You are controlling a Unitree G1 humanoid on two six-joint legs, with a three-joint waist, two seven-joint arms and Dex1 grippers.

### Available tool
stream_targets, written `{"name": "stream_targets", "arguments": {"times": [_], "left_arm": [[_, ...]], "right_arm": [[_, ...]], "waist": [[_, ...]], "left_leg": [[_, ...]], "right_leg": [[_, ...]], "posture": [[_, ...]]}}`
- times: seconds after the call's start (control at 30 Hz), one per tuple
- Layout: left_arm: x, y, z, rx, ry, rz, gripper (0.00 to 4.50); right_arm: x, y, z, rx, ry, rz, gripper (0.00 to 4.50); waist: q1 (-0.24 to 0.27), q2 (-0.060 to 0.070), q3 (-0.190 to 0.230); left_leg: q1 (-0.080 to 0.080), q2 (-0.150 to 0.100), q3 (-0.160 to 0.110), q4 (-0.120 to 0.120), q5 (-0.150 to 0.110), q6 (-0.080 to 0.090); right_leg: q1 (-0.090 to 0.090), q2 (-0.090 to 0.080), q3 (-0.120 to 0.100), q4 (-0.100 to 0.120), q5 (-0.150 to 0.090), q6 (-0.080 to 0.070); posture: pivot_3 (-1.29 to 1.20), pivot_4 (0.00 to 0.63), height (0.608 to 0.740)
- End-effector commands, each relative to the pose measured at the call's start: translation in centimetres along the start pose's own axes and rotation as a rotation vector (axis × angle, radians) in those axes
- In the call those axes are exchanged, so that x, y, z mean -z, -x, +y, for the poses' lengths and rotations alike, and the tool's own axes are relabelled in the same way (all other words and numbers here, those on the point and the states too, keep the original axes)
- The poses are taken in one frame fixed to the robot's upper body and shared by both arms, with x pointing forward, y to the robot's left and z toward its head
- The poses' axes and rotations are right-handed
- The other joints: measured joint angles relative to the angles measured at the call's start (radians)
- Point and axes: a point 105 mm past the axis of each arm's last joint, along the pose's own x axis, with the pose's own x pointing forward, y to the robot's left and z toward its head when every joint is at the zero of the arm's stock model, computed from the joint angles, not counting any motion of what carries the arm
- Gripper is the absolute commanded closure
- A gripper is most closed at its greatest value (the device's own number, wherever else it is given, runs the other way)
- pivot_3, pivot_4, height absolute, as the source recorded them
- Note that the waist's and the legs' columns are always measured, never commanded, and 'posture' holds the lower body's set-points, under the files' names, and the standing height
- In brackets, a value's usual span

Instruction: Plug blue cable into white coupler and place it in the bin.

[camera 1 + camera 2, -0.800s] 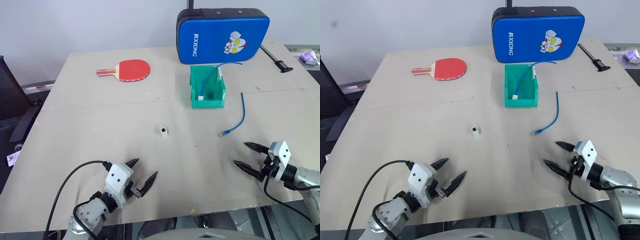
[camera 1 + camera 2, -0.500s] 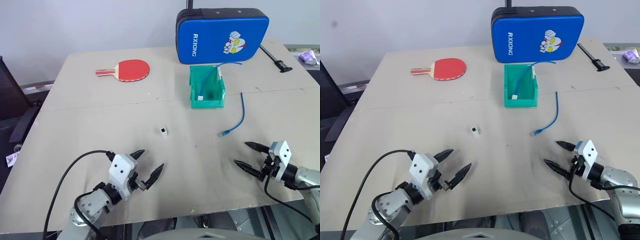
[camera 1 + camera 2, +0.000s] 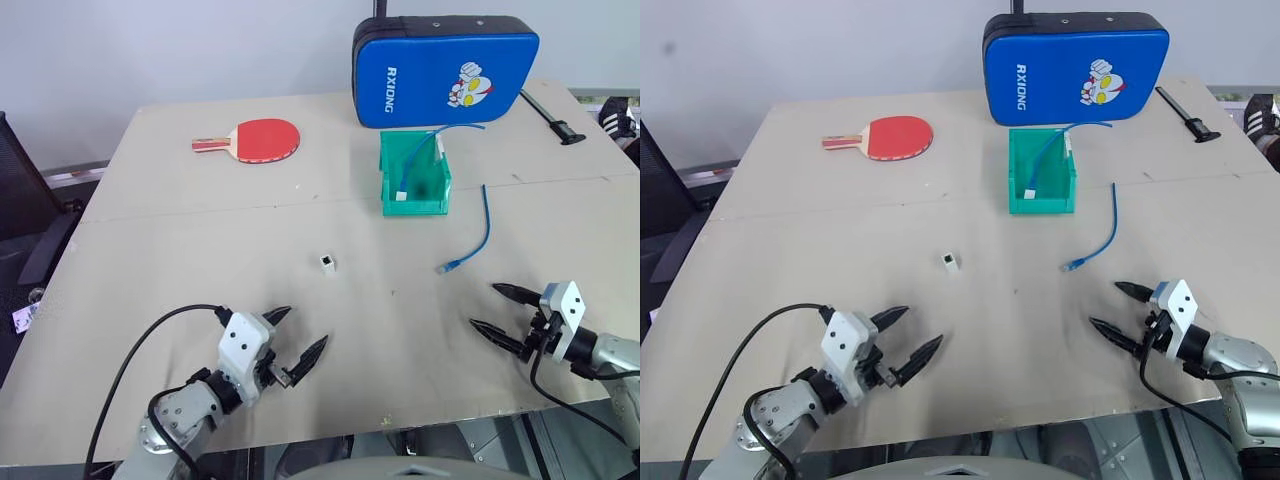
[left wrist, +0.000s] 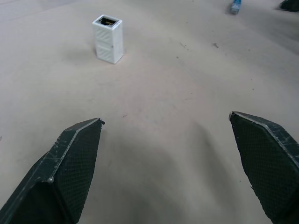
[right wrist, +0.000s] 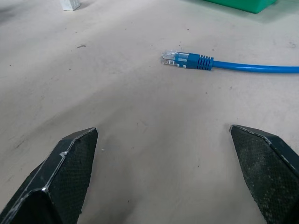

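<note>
Item: white coupler [image 3: 327,262], standing upright near mid-surface, socket face up, long axis vertical. It lies at about 1 o'clock from our left gripper [image 3: 295,341], well apart, untouched.

Item: blue cable [image 3: 481,228], loose on the surface [image 3: 180,240], long axis running roughly 12 to 6 o'clock; its near clear plug points toward 7 o'clock and sits at 11 o'clock from our right gripper [image 3: 495,311]. A second blue cable already hangs in the bin [image 3: 414,175].

Grippers: both spread wide, pinching nothing.

Step, as we judge it: approach. We should bring the left gripper squarely over the coupler and pinch its flat sides without tipping it, and take the cable just behind the plug, leaving the tip free for insertion.
</note>
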Motion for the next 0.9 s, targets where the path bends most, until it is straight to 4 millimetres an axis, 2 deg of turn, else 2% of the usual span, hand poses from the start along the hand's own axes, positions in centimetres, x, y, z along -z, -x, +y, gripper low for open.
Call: {"name": "stream_targets", "arguments": {"times": [0.03,0.13,0.23,0.37,0.5,0.6,0.67,0.8,0.9], "left_arm": [[-1.3,-0.3,0.0,0.042,-0.026,-0.042,0.01],[-2.0,-0.4,-0.1,0.096,-0.053,-0.044,0.01],[-3.3,0.1,-0.7,0.251,-0.106,-0.032,0.01],[-7.4,1.0,-0.2,0.435,-0.13,-0.08,0.01],[-10.8,1.9,0.5,0.567,-0.192,-0.081,0.01],[-11.8,2.5,0.7,0.637,-0.229,-0.038,0.01],[-12.2,2.6,1.3,0.653,-0.262,-0.001,0.01],[-12.2,2.6,2.4,0.649,-0.297,0.035,0.01],[-12.1,2.5,2.5,0.657,-0.308,0.037,0.01]], "right_arm": [[-1.4,0.4,-0.7,0.012,0.045,-0.032,0.0],[-1.5,0.5,-0.8,0.014,0.049,-0.031,0.0],[-1.5,0.5,-0.8,0.018,0.051,-0.029,0.0],[-1.8,0.2,-0.9,0.003,0.07,-0.028,0.0],[-3.5,-1.2,-1.4,-0.036,0.117,-0.026,0.0],[-4.7,-2.3,-1.8,-0.082,0.168,0.002,0.0],[-5.2,-3.4,-2.4,-0.123,0.235,0.079,0.0],[-6.5,-5.4,-3.8,-0.187,0.308,0.208,0.0],[-7.4,-6.6,-4.0,-0.294,0.343,0.289,0.0]], "waist": [[0.0,0.0,0.0],[0.0,0.0,0.0],[-0.001,0.0,0.0],[-0.001,0.001,0.0],[-0.014,0.001,0.001],[-0.028,0.001,0.001],[-0.035,0.001,0.001],[-0.05,0.001,0.002],[-0.052,0.001,0.002]], "left_leg": [[0.0,0.0,0.0,0.0,0.0,0.0],[0.0,0.0,0.0,0.0,0.0,0.0],[0.0,0.0,0.0,0.0,0.0,0.0],[0.0,0.0,-0.001,0.0,0.0,0.0],[0.001,0.0,0.0,0.001,0.0,0.0],[0.0,0.0,0.0,0.001,0.0,0.0],[0.0,0.0,0.0,0.0,0.0,0.0],[-0.002,0.0,0.001,0.0,0.0,0.0],[-0.004,0.0,0.001,0.0,0.0,0.0]], "right_leg": [[0.0,0.0,0.0,0.0,0.0,0.0],[0.0,0.0,0.0,0.0,0.0,0.0],[0.0,0.0,0.0,0.0,0.0,0.0],[-0.001,0.0,-0.001,0.001,0.0,0.0],[-0.001,0.0,0.0,0.002,0.0,0.0],[-0.002,0.0,0.0,0.002,0.0,0.0],[-0.003,0.001,0.0,0.002,0.0,0.0],[-0.005,0.001,0.0,0.002,0.0,0.0],[-0.007,0.001,0.0,0.001,0.0,0.0]], "posture": [[0.0,0.15,0.74],[0.0,0.15,0.74],[0.0,0.15,0.74],[0.0,0.15,0.74],[0.0,0.15,0.74],[0.0,0.15,0.74],[0.0,0.15,0.74],[0.0,0.15,0.74],[0.0,0.15,0.74]]}}
